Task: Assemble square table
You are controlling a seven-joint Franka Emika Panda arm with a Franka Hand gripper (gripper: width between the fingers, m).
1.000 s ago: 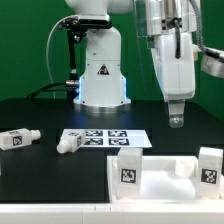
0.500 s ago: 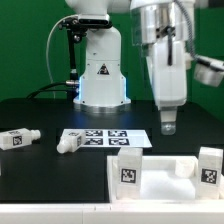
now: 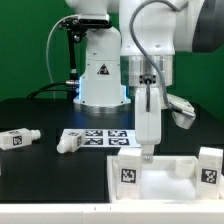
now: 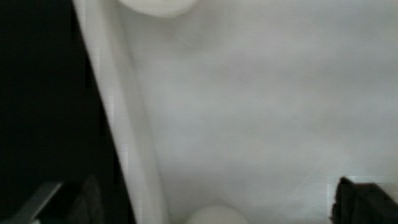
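1. Pincer hangs tips-down over the far rim of the square panel. Jaws are spread wide, nothing held.
2. Wrist view only: the two dark fingertips show far apart, w/ the panel's rim and a rounded pale spot between them. The ext. view can't show that gap; there the tips read as one narrow pale stub.
3. Wrist view also: the panel's rim runs as a raised pale strip beside the black table. Two rounded pale spots sit on the panel, too blurred to say what they are.
4. Ext. view only: the whole layout. The panel lies flat on the black table, at the ext. view's right.
5. Left upright leg and right upright leg stand at the panel's two near corners. Can't tell if they're fixed in.
6. Far lying leg is on its side at the ext. view's left, well apart from the panel. Near lying leg is on its side on the marker board's left end.
7. Materials/shapes: panel and legs are matte white plastic. Legs are short, chunky blocks w/ b/w square tags. The marker board is thin and flat. The tabletop is dull black.
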